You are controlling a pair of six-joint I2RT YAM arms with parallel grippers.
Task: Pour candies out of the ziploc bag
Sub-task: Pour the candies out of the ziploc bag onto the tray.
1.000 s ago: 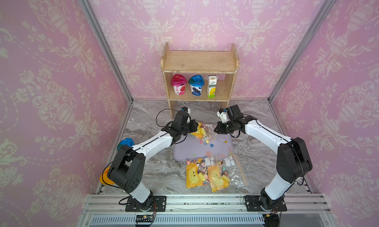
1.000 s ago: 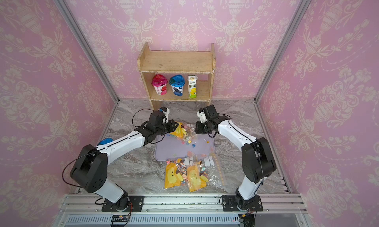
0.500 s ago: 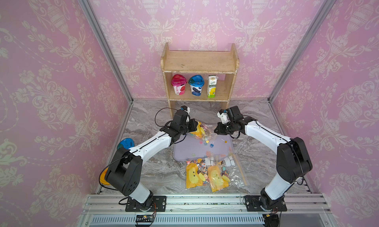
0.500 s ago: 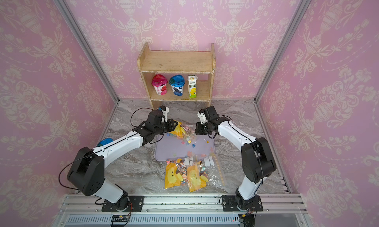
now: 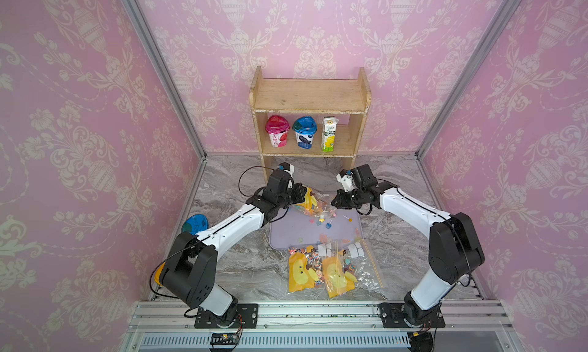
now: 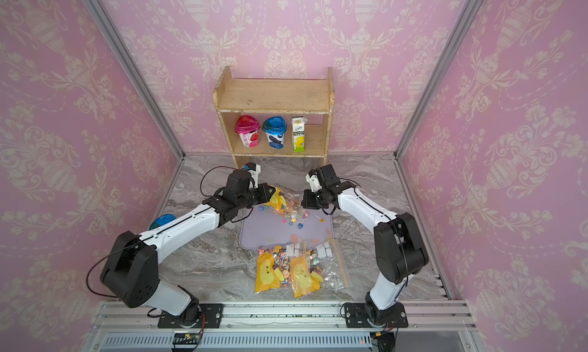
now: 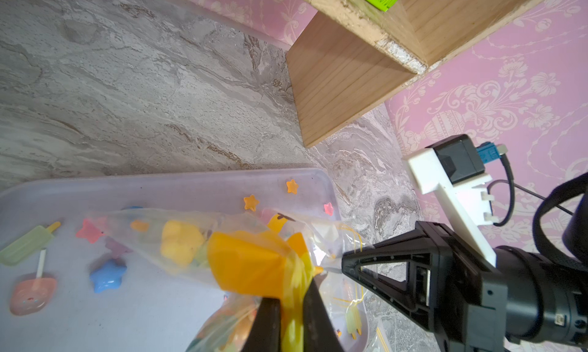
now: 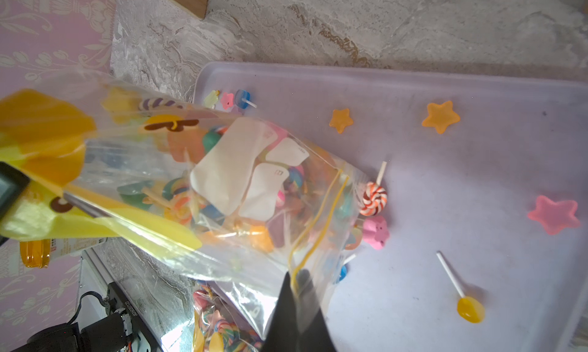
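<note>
Ziploc bag point(image 8: 222, 181): L gripper point(image 7: 291, 299) clamped on bottom end, R gripper point(image 8: 297, 280) pinching mouth edge; tilted so candies point(image 8: 372, 199) spill onto tray point(image 8: 477, 80).

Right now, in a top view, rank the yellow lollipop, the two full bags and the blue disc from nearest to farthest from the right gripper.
1. Yellow lollipop, on the tray, just beside the right gripper.
2. Two full bags, on the table in front of the tray.
3. Blue disc, at the table's left edge.
</note>
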